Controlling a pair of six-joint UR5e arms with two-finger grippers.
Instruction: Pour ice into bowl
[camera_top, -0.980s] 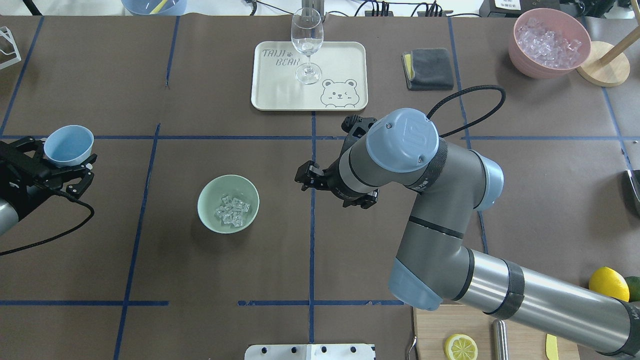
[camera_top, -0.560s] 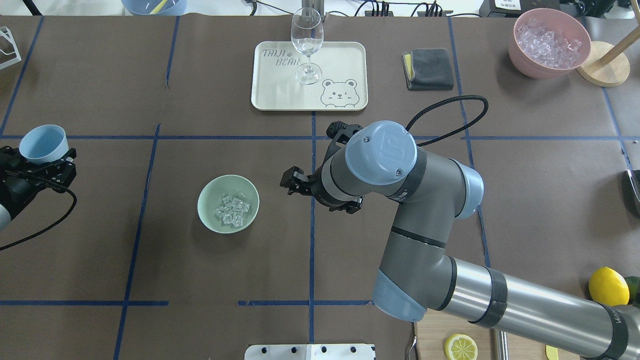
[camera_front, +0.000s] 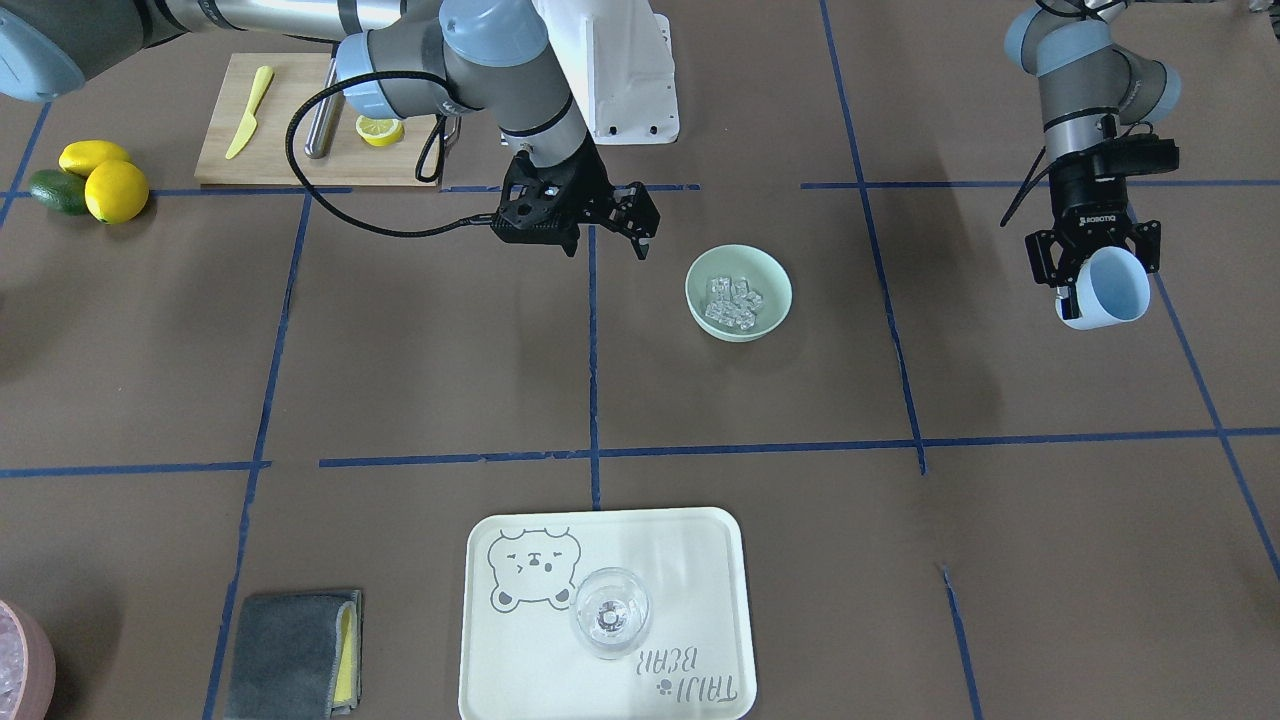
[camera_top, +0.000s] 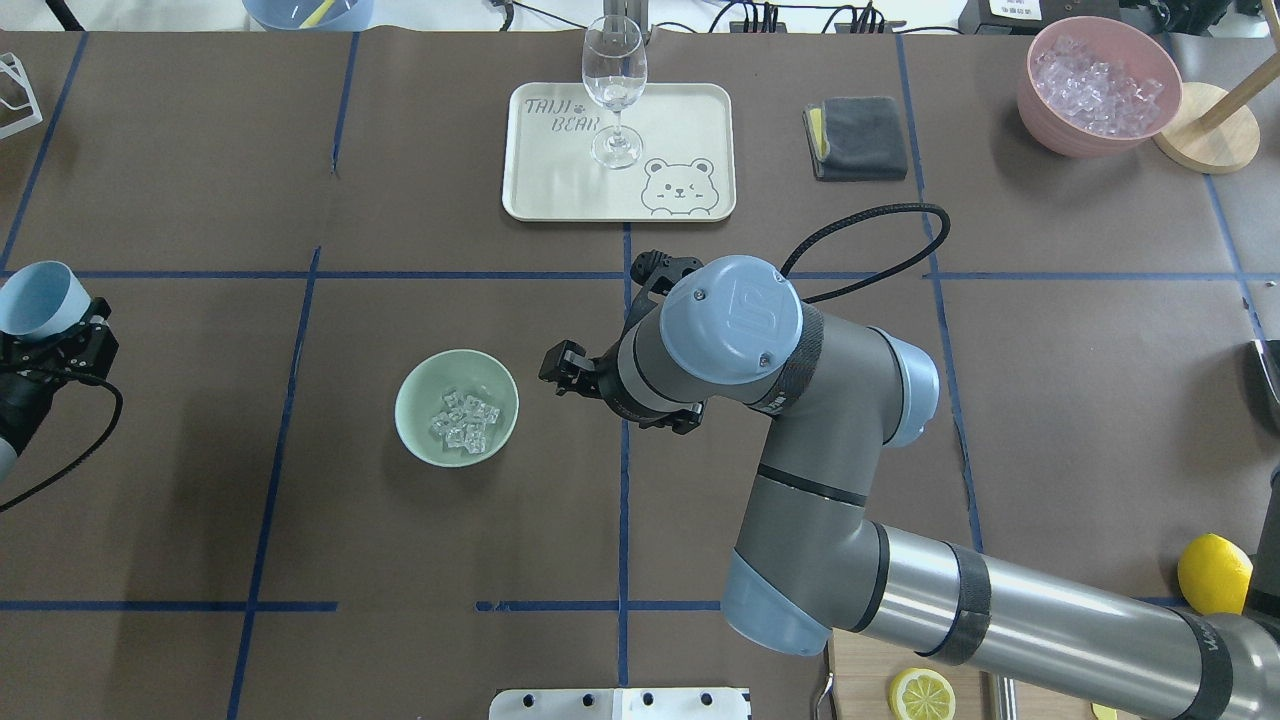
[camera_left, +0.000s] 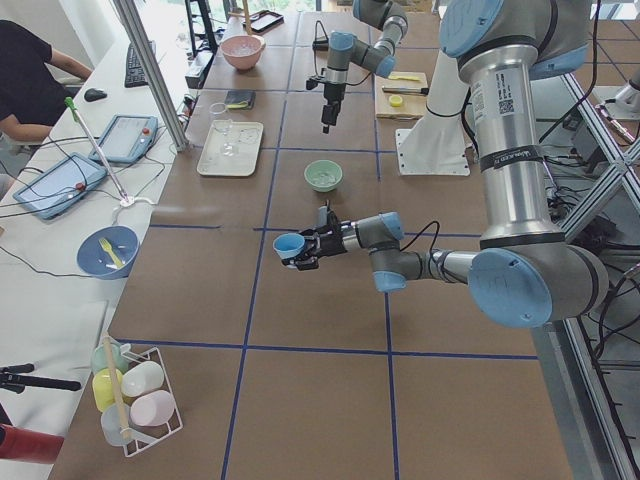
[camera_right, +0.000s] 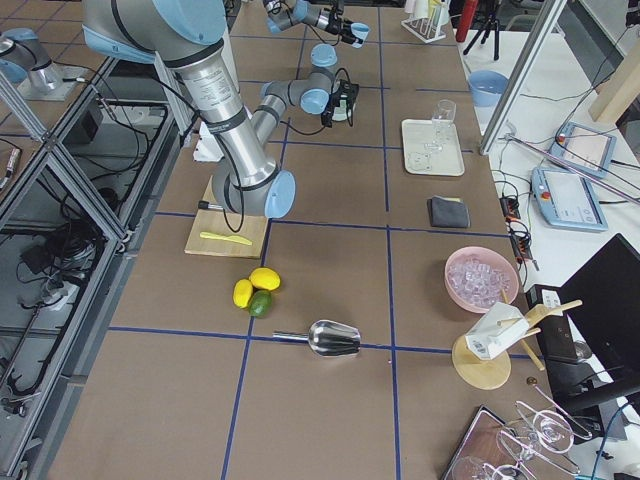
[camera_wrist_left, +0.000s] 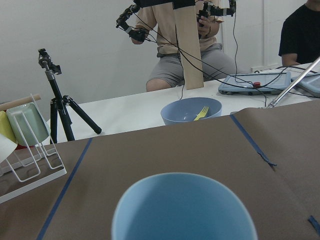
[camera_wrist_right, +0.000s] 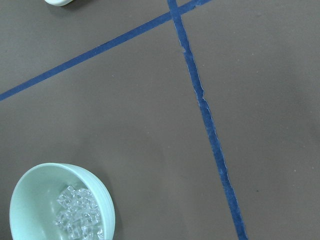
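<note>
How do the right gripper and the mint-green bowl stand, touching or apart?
Apart. The overhead view shows bare brown table between the right gripper and the bowl rim.

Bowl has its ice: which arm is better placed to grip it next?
Probably right. The right gripper is open, empty and near the bowl; the left gripper is shut on the cup, farther from the bowl.

Brown table (camera_top: 150, 150) with bowl (camera_top: 415, 398), tray (camera_top: 685, 115)
</note>
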